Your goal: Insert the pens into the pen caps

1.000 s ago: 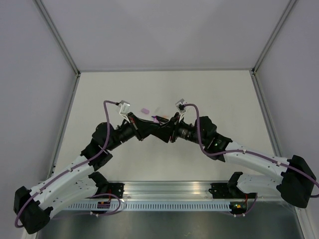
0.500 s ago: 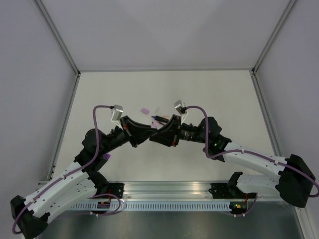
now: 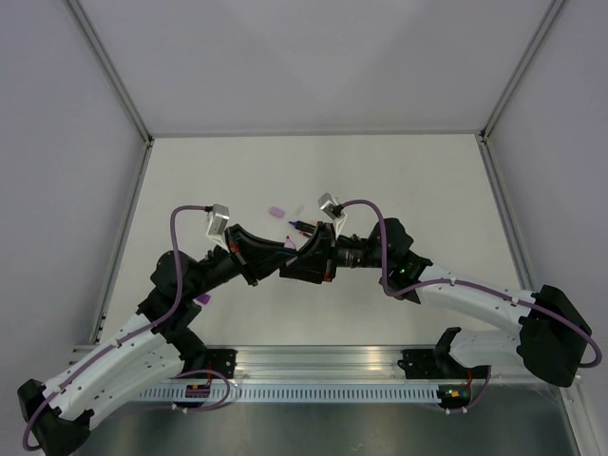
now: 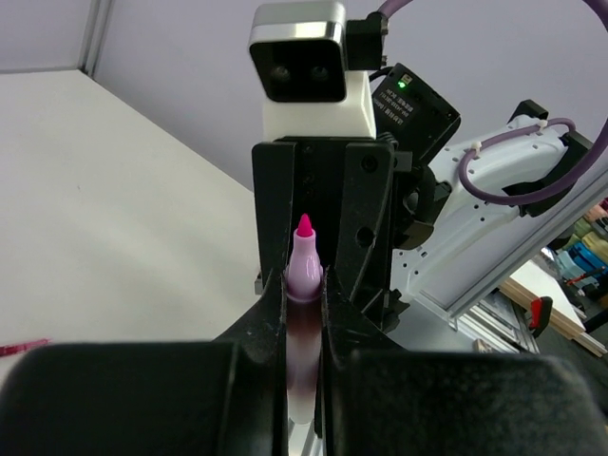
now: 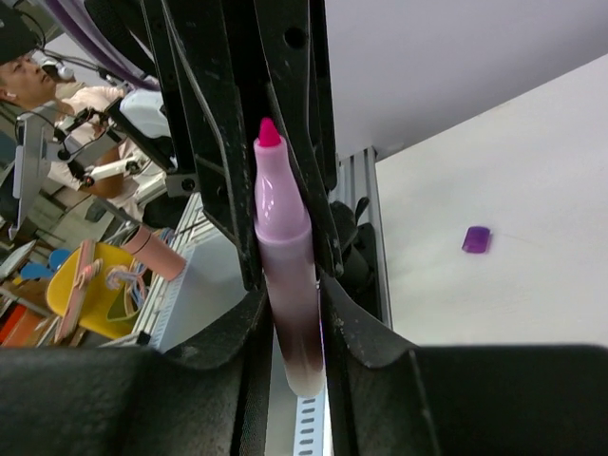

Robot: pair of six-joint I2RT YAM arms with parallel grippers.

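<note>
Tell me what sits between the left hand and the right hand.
A pen with a pink tip, pinched by both the left hand and the right hand; both wrist views show it.

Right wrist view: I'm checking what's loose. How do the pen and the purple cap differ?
The pen is clamped in the right gripper, off the table; the purple cap lies free on it. The pen is long, the purple cap stubby. The pen runs from pink tip to pale barrel; the purple cap is plain purple.

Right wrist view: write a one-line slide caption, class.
Pink-tipped pen gripped by right end effector, left end effector facing it, purple cap on table.
</note>
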